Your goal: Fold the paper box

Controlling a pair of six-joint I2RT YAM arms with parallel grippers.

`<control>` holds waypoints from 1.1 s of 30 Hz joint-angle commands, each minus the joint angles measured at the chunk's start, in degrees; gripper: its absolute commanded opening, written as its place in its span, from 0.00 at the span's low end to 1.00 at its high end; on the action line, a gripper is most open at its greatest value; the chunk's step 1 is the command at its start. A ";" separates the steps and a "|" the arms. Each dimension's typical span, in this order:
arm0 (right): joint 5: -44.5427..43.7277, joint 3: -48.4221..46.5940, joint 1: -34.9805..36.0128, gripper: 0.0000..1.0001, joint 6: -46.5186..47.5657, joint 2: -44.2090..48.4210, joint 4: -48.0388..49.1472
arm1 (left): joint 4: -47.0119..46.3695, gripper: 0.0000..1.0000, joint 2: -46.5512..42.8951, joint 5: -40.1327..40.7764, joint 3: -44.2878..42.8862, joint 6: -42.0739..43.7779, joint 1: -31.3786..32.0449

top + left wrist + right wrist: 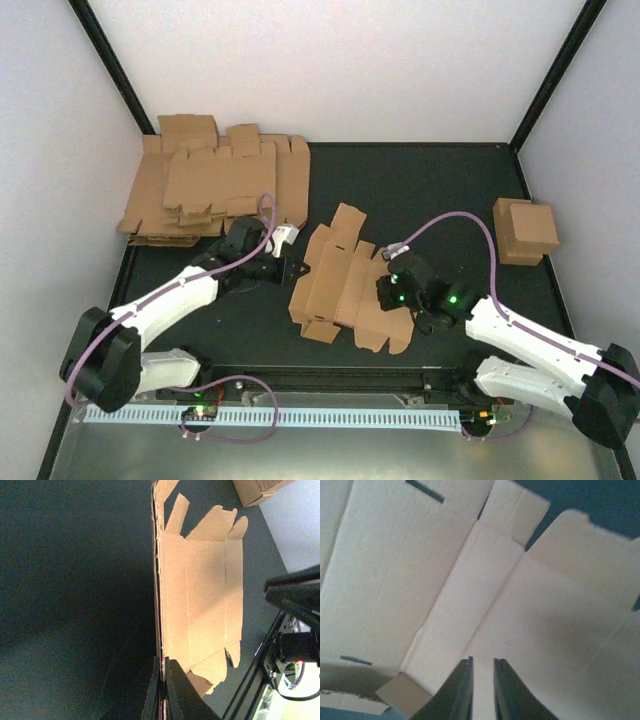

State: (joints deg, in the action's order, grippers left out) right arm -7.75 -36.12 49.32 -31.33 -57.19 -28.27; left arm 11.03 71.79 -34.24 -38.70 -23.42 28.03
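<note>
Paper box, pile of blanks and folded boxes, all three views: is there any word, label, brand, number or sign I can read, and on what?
None. The paper box, the pile of flat blanks and the folded boxes are all plain brown cardboard, with no print, label or sign in any view.

The unfolded brown cardboard paper box [340, 285] lies in the middle of the black table [440, 190], between the 2 grippers: the left gripper [300, 270] at its left edge, the right gripper [388, 290] over its right panels. A pile of flat brown cardboard blanks [215, 185] sits behind and to the left, in the far-left corner. 2 small folded brown cardboard boxes stand well apart at the far right, near the white right wall [590, 150].
</note>
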 commanded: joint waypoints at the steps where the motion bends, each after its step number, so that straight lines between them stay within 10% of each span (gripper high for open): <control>1: -3.53 -1.71 -1.62 0.21 1.89 2.91 -2.55 | 3.35 0.05 -4.19 4.08 -2.78 5.97 1.84; 14: -5.14 -7.66 -2.94 0.65 4.81 3.71 -3.98 | 6.02 0.07 -10.09 8.74 -3.18 11.19 6.51; 33: -2.18 -6.62 -9.82 0.68 4.60 0.88 -2.49 | 31.63 0.08 4.72 36.65 -25.93 23.11 17.08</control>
State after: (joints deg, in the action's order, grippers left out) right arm -14.11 -44.69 41.28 -26.92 -55.44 -32.77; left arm 33.10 71.57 -6.55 -57.91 -5.98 43.72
